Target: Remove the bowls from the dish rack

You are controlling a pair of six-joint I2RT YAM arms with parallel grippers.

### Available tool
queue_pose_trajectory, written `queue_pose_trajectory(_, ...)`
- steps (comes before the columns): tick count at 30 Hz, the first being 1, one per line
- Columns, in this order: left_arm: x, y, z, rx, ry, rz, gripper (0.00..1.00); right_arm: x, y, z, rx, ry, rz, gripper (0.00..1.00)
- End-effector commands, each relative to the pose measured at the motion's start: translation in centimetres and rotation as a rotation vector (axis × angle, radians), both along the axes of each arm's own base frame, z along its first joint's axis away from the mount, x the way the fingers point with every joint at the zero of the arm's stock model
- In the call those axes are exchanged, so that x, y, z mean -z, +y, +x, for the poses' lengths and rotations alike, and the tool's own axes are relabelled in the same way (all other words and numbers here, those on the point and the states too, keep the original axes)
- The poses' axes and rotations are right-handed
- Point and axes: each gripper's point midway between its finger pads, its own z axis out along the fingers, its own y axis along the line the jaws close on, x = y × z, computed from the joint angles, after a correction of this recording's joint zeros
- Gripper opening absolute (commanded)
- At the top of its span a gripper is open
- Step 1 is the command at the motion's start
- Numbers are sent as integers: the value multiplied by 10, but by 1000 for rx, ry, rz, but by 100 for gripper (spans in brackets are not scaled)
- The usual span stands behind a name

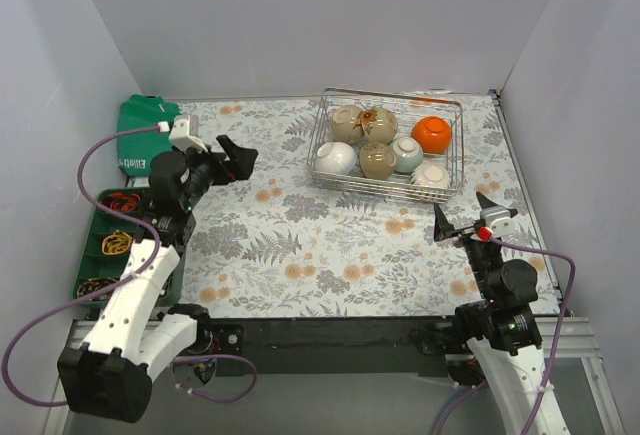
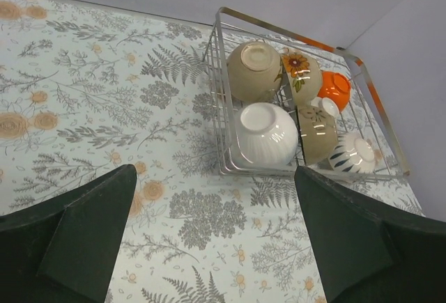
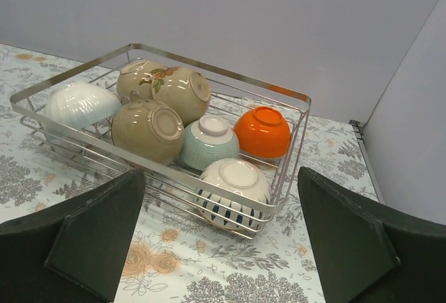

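- The left gripper (image 1: pixel 238 158) hangs above the fern-printed tablecloth (image 1: pixel 300 235), its jaws spread wide and holding nothing.
- The right gripper (image 1: pixel 463 213) is likewise wide open and empty.
- The dish rack (image 1: pixel 318 145) sits ahead of the left gripper and to its right; from the right gripper it lies just ahead and slightly left.
- All seven bowls (image 3: pixel 148 130) are in the rack, turned bottom-up or on their sides.
- They include a white bowl (image 1: pixel 336 158), an orange bowl (image 1: pixel 432 134), a pale teal bowl (image 1: pixel 406 153) and a dark-striped bowl (image 3: pixel 231 190) nearest the right gripper.
- Behind the left gripper lies a green bag (image 1: pixel 140 120); its white lettering seems to begin "Ellio", too small to read surely.
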Motion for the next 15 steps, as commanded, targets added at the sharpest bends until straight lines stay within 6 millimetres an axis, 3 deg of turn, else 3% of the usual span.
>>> queue_pose_trajectory(1,-3,-10,19,25,78,41,98,-48,-8,-34,-10,-215,87,99)
queue_pose_trajectory(3,2,-19,36,16,127,85,98,-48,-7,-34,-16,-215,89,99)
queue_pose_trajectory(7,14,-60,55,18,182,266,98,-48,-5,-35,-28,-214,91,99)
queue_pose_trajectory(8,7,-65,59,10,178,298,98,-48,-5,-35,-29,-213,91,99)
queue_pose_trajectory(9,20,-74,67,17,203,356,98,-48,-4,-36,-33,-212,93,99)
queue_pose_trajectory(11,26,-86,69,-4,216,450,98,-48,-3,-36,-38,-211,91,98)
queue_pose_trajectory(12,26,-97,79,1,209,499,98,-48,-2,-36,-42,-210,93,99)
queue_pose_trajectory(13,28,-111,77,19,205,536,98,-48,-2,-36,-44,-210,94,98)
queue_pose_trajectory(14,32,-113,80,-2,217,583,98,-47,-1,-36,-48,-208,93,99)
queue_pose_trajectory(15,21,-122,85,-5,195,597,98,-47,-1,-37,-51,-209,92,99)
